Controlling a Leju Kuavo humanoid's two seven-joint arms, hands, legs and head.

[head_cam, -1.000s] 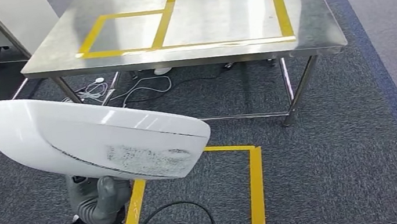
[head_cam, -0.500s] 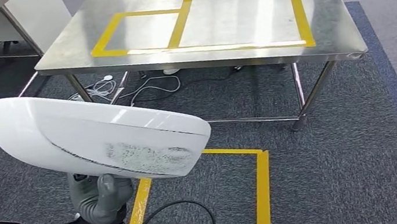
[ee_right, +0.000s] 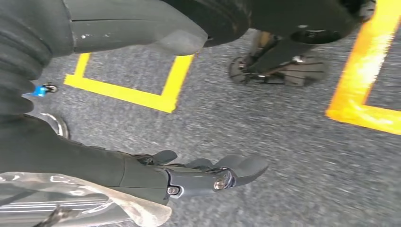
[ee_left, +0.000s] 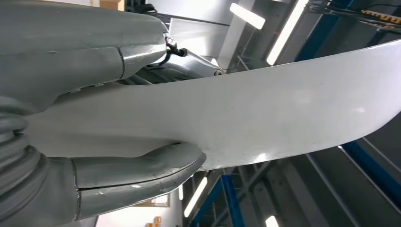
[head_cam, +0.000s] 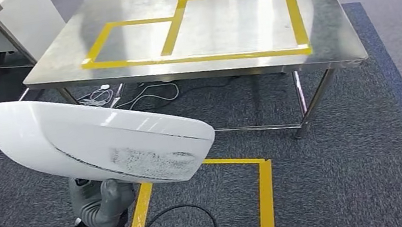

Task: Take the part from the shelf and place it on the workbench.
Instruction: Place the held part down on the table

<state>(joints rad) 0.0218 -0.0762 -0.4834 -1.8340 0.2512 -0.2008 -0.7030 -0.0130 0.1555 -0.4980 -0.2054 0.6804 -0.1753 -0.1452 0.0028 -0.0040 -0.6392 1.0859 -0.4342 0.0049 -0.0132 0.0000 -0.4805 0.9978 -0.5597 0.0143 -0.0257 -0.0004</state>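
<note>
Your left hand (head_cam: 101, 202) clamps glossy white curved plastic part (head_cam: 96, 141); right hand (ee_right: 189, 175) empty, fingers apart. Taped steel workbench (head_cam: 328, 24) at 12 o'clock.

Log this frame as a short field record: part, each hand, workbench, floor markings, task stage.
part: white curved part, carried in front of the robot
left hand: left hand grips the part, thumb and fingers on opposite faces
right hand: right hand holds nothing, fingers apart, above the carpet
workbench: steel workbench ahead, yellow tape rectangles on top
floor markings: yellow tape square on the carpet
task stage: part not yet placed
</note>
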